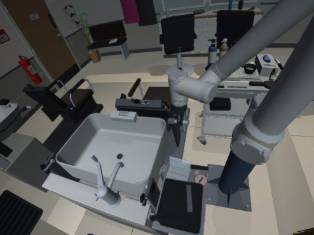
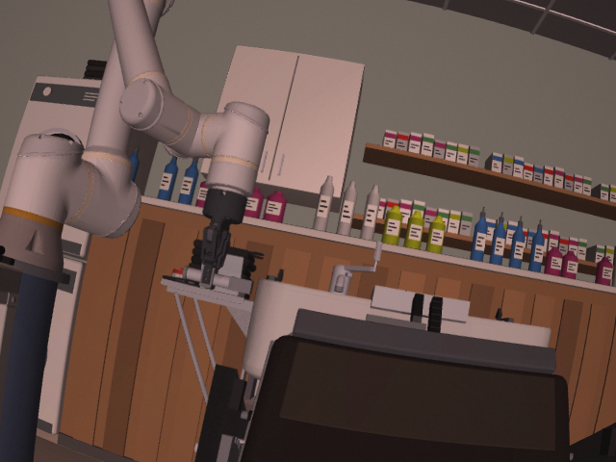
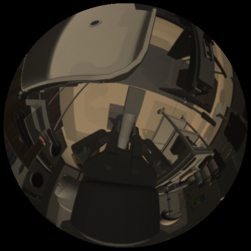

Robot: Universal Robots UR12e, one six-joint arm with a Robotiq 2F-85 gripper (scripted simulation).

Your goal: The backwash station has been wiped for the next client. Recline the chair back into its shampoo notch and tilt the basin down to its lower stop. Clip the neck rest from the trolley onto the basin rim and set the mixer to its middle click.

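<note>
The grey basin (image 1: 114,149) (image 3: 90,45) sits in the middle of the station, and at its right back corner my gripper (image 1: 177,122) (image 2: 211,271) (image 3: 127,140) points straight down, closed around a pale grey lever handle (image 3: 127,128) that sticks out beside the rim. The mixer (image 1: 106,187) (image 2: 348,273) stands on the basin's front deck with its lever raised. The dark chair back (image 1: 143,104) (image 2: 413,393) lies along the basin's back edge. The black neck rest (image 1: 220,103) sits on the trolley's middle shelf.
The white trolley (image 1: 235,104) stands right of the gripper, with bottles and a bowl on top. The arm's blue base column (image 1: 233,173) rises in front of it. A black cushion (image 1: 181,204) lies beside the mixer deck. More salon chairs (image 1: 68,98) stand to the left.
</note>
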